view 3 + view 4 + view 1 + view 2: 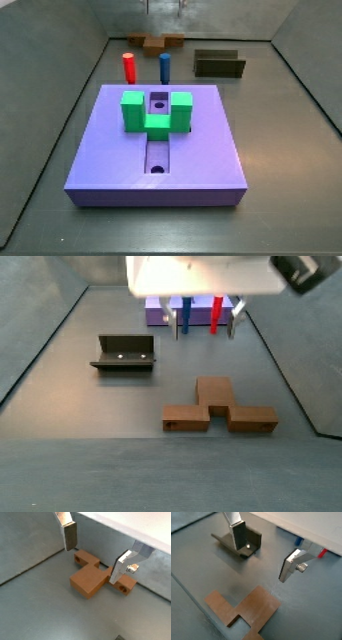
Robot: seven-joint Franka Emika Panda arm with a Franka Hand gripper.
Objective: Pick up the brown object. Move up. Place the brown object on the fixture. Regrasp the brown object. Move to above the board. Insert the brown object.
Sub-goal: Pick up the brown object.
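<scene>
The gripper point(99, 557) is held open above the brown object point(93, 577), unclamped. Part of the object is hidden behind a finger point(122, 568); its holed bar lies flat, crosswise between the fingers.

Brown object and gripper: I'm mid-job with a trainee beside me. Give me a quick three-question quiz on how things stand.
1. Fill in: the U-shaped block on the board is coloured ____.
2. True or false: the gripper, hanging over the brown object, is shut on it.
3. The brown object lies: A on the floor; B on the fixture; C in the board's groove.

Key: 1 green; 2 false, it is open; 3 A.
</scene>
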